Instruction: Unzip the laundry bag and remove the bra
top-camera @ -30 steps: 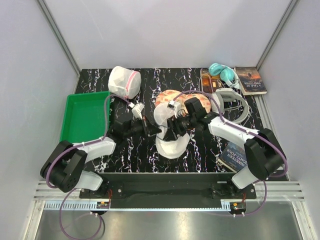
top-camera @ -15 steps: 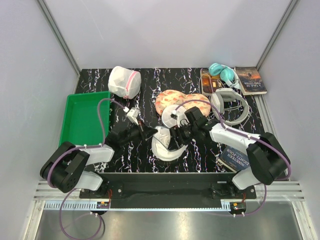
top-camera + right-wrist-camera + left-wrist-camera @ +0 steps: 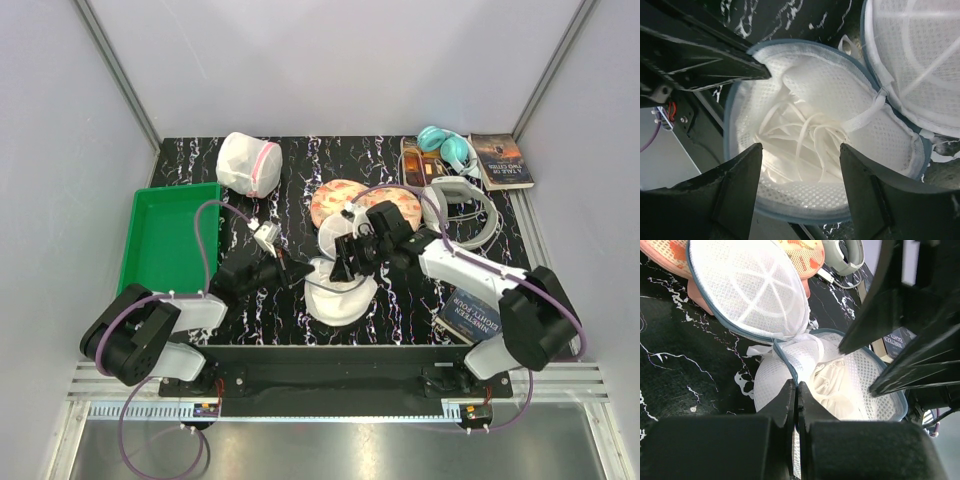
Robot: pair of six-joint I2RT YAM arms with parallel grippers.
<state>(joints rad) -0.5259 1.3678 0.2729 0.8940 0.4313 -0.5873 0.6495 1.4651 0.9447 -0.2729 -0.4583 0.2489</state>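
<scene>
Left hand (image 3: 796, 388) pinches laundry bag (image 3: 747, 290) — right hand (image 3: 800, 147) spread — black marbled table (image 3: 300, 165), grey walls (image 3: 330, 60)

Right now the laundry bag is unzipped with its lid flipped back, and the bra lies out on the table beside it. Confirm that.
Not quite. The laundry bag is unzipped and its lid is flipped back, but the bra lies inside the bag's lower half, not on the table, as the right wrist view shows.
</scene>
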